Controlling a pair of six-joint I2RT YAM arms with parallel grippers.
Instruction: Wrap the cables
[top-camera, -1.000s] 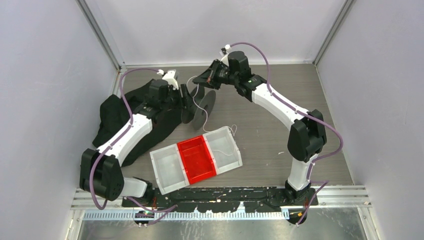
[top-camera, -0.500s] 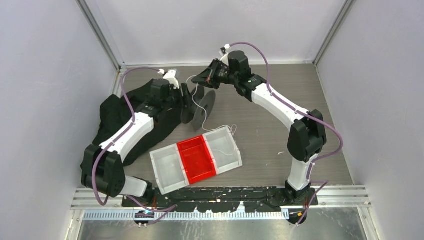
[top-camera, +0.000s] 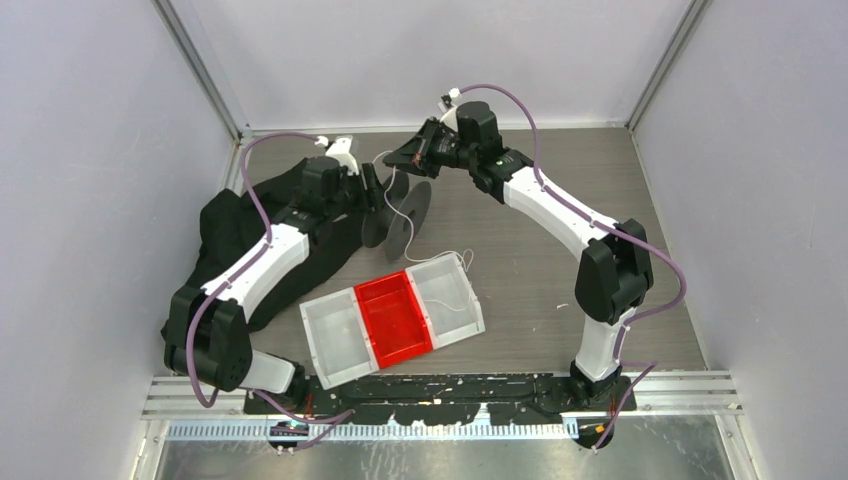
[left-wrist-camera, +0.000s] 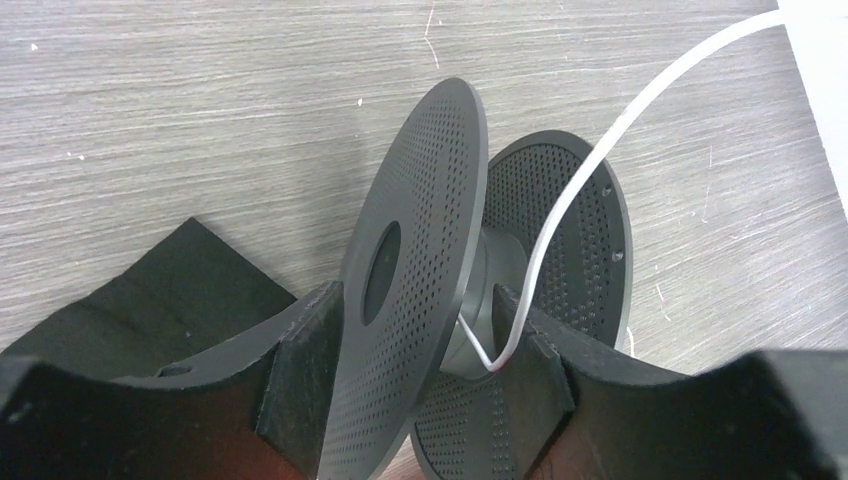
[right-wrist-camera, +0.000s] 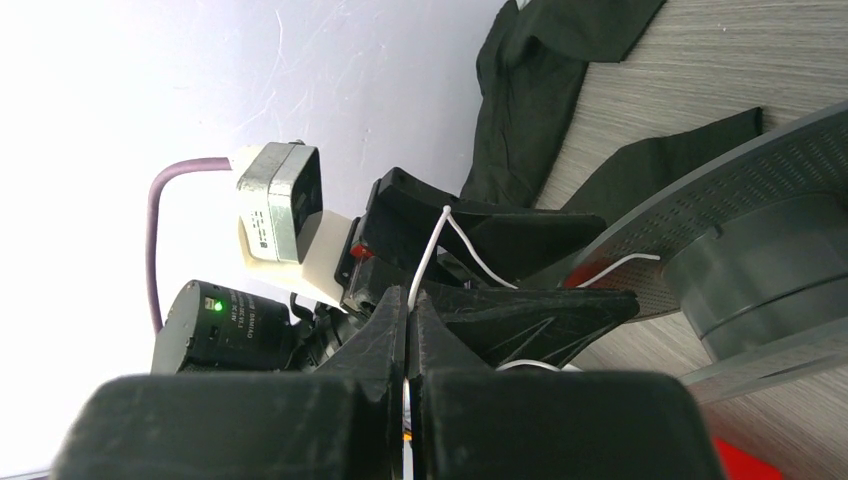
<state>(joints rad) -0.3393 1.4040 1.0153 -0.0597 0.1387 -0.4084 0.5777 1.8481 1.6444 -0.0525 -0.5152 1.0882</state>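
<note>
Thin white cable (left-wrist-camera: 570, 200) strung from the right gripper (right-wrist-camera: 408, 300) to a spool at the left gripper (left-wrist-camera: 415, 310).
The left gripper's fingers were closing on the near flange and hub of the dark grey perforated plastic spool (left-wrist-camera: 420, 200). The right gripper's fingers were pinched together on the cable just beyond it. From the hub, the cable's slack trailed into an end white compartment of the white-and-red tray (top-camera: 335, 340).

A grey wood-grain tabletop (top-camera: 540, 230) sits inside a three-sided booth. Plain pale lilac-grey panels close it in: a left wall (top-camera: 90, 200) along the left edge, a back wall (top-camera: 430, 60) along the far edge, a right wall (top-camera: 760, 200) along the right edge. Slim metal posts (top-camera: 200, 68) rise from both far corners. A ribbed metal rail (top-camera: 700, 388) runs along the near edge. The light is soft and even.
</note>
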